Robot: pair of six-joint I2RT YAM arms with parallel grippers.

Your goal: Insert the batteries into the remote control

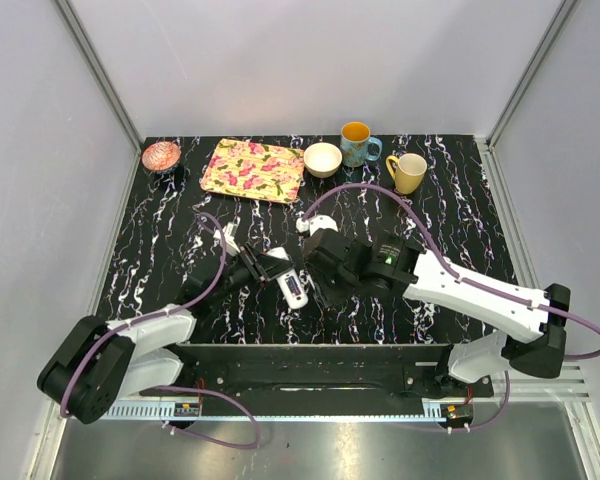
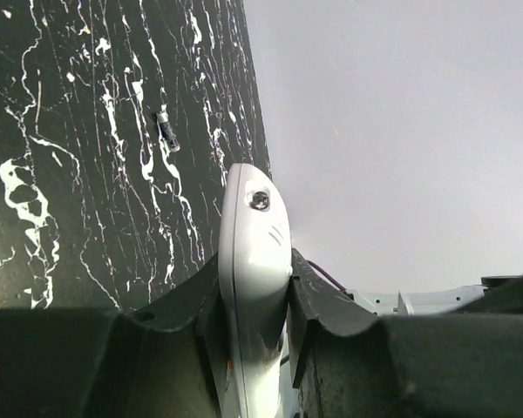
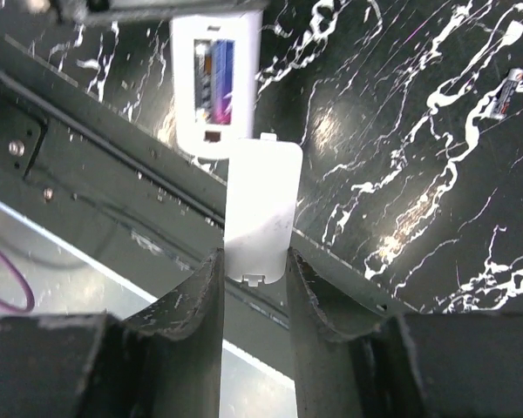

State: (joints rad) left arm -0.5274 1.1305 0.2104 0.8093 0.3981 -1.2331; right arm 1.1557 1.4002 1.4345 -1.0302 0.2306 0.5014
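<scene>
The remote control (image 1: 294,289) sits clamped in the left gripper (image 2: 254,266), a battery (image 3: 220,78) showing in its open bay. The right gripper (image 3: 254,261) pinches the white cover (image 3: 261,192) just beside the remote control; 1 loose battery (image 3: 510,91) lies farther off.

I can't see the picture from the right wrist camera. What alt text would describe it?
The right gripper pinches a white battery cover just below the remote control, whose open compartment shows an inserted battery. A loose battery lies on the black marbled table.
</scene>
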